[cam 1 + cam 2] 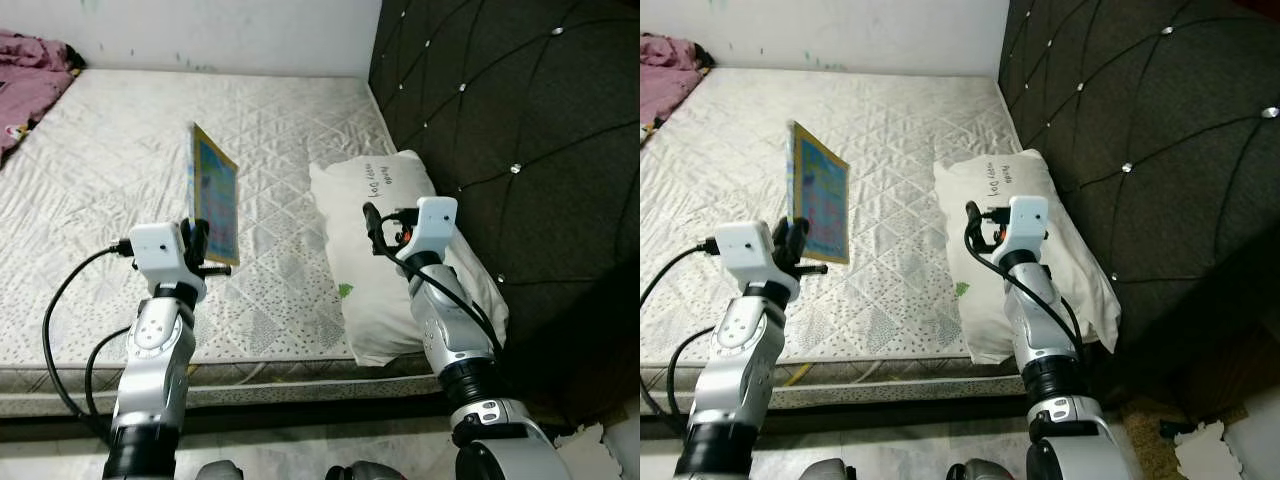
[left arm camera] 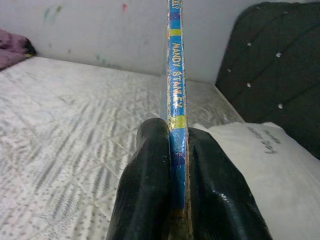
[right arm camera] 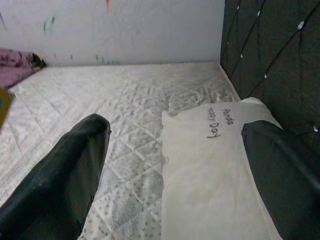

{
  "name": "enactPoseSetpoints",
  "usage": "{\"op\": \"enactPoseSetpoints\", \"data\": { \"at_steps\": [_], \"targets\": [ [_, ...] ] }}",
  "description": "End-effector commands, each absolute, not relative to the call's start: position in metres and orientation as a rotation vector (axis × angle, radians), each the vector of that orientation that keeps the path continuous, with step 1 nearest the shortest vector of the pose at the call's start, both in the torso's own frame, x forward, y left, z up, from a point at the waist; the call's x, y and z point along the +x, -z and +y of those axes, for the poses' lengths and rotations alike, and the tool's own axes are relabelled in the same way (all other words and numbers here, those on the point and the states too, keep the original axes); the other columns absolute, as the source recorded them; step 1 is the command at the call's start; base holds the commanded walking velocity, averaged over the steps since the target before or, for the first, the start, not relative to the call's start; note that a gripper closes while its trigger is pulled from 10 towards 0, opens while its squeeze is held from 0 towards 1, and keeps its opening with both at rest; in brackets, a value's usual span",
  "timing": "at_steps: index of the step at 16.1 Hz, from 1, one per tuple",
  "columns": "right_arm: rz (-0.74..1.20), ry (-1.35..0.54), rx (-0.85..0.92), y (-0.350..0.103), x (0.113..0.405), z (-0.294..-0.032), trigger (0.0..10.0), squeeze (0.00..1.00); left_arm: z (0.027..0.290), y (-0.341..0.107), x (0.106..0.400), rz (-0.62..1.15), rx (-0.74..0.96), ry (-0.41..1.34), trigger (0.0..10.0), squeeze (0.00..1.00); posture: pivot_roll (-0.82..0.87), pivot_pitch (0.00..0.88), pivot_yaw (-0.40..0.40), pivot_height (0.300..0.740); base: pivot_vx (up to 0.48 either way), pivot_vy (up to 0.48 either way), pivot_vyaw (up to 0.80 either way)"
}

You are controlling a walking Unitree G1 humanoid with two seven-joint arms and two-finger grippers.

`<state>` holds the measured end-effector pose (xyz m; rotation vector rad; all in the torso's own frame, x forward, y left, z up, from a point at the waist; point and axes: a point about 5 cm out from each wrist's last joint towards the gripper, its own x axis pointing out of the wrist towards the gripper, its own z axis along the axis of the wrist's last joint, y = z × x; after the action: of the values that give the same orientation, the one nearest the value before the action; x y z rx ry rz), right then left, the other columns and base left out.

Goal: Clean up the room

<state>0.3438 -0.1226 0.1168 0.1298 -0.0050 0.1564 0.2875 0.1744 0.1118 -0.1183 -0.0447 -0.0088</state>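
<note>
A thin colourful picture book (image 1: 214,193) stands upright above the bare mattress (image 1: 120,180), held at its lower edge. My left gripper (image 1: 205,245) is shut on it; in the left wrist view the two black fingers (image 2: 145,185) pinch the book's blue spine (image 2: 176,90). My right gripper (image 1: 380,230) hovers open over the near part of a white pillow (image 1: 390,255), which lies along the dark headboard. In the right wrist view its fingers (image 3: 75,170) stand wide apart with the pillow (image 3: 215,170) between them, below.
A dark tufted headboard (image 1: 510,150) rises on the right. A pink blanket (image 1: 30,75) lies bunched at the far left of the mattress. A white wall (image 1: 230,30) closes the far side. The mattress front edge (image 1: 250,385) runs just before me.
</note>
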Motion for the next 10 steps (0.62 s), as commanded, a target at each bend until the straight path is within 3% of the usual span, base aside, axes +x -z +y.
{"op": "enactPoseSetpoints", "data": {
  "at_steps": [1,6,10],
  "targets": [
    [0.004,-0.148,0.165,-0.118,0.341,-0.124,10.0,0.00,0.175,-0.117,0.284,-0.066,-0.114,0.011,10.0,0.00,-0.06,0.000,-0.038,0.740,0.000,0.000,0.00],
    [0.042,-0.159,0.196,-0.109,0.323,-0.121,10.0,0.00,0.177,-0.114,0.272,-0.045,-0.119,0.002,10.0,0.00,-0.07,0.000,-0.020,0.740,0.000,0.000,0.00],
    [0.048,-0.186,0.040,-0.105,0.303,-0.130,10.0,0.00,0.185,-0.106,0.251,-0.014,-0.112,-0.040,10.0,0.00,-0.05,0.030,-0.043,0.740,0.000,0.000,0.00]
  ]
}}
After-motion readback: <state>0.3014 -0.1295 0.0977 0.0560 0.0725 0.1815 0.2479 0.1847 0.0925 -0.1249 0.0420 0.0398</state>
